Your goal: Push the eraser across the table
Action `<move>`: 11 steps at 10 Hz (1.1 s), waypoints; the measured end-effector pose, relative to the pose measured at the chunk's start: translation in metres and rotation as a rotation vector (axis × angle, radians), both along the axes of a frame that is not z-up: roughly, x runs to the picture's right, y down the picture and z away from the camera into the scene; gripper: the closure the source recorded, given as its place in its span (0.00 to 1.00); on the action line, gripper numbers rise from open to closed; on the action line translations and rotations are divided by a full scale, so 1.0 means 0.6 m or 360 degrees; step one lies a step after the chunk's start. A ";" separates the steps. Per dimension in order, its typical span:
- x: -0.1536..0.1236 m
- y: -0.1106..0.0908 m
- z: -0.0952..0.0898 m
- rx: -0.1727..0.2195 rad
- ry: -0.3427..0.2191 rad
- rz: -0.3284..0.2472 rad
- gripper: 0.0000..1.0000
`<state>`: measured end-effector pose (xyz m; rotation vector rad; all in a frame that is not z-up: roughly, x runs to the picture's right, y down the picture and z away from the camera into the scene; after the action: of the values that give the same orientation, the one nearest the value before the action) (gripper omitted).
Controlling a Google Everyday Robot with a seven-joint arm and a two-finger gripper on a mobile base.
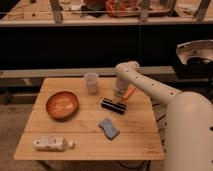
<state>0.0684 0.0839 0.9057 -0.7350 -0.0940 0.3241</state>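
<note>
In the camera view, the eraser (113, 105) lies right of centre on the tabletop (135, 140), directly under the gripper (118, 96), whose fingers are pressed together, holding nothing, tips at the eraser's top edge. A cup (91, 82), orange bowl (62, 105), blue-grey sponge (108, 128) and plastic bottle (50, 144) sit around.

Place: workshop or robotics lab, by the look of it.
Behind the gripper (118, 98): a long dark workbench (100, 22) cluttered with gear.
Under the gripper: a slatted wooden table (135, 135) of test props.
Floor: bare and grey.
</note>
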 end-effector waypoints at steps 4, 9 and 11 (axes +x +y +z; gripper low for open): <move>0.035 -0.015 0.009 0.0072 0.0095 0.0001 1.00; 0.075 -0.044 0.022 0.0126 0.0116 0.0023 1.00; 0.071 -0.047 0.034 0.0165 0.0096 -0.0012 1.00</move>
<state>0.1107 0.0556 0.9259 -0.6226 -0.0506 0.3312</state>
